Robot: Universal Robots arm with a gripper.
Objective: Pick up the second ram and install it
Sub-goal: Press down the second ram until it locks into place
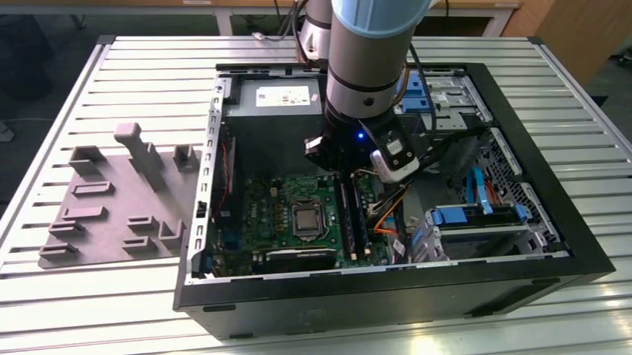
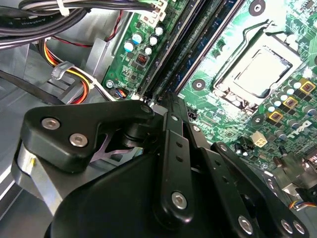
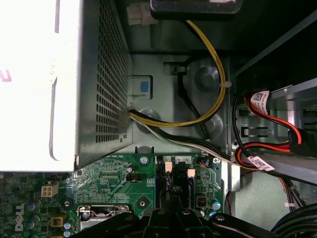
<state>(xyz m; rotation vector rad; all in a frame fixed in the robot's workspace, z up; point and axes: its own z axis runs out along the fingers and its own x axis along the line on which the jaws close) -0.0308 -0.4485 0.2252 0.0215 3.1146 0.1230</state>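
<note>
Green motherboard (image 1: 296, 214), gripper (image 2: 166, 106) closed over slots, second ram (image 2: 195, 49) lengthwise in slot.

The arm (image 1: 365, 66) reaches down into the open computer case (image 1: 395, 281), beside a grey fixture plate (image 1: 109, 207).

Exterior view: high, oblique, over the open computer case (image 1: 553, 266). Both wrist views: close, looking down inside it, sharing the motherboard (image 2: 237, 29) (image 3: 114, 181) and its slots.

Green motherboard (image 1: 296, 214), grey fixture plate (image 1: 109, 214)
</note>
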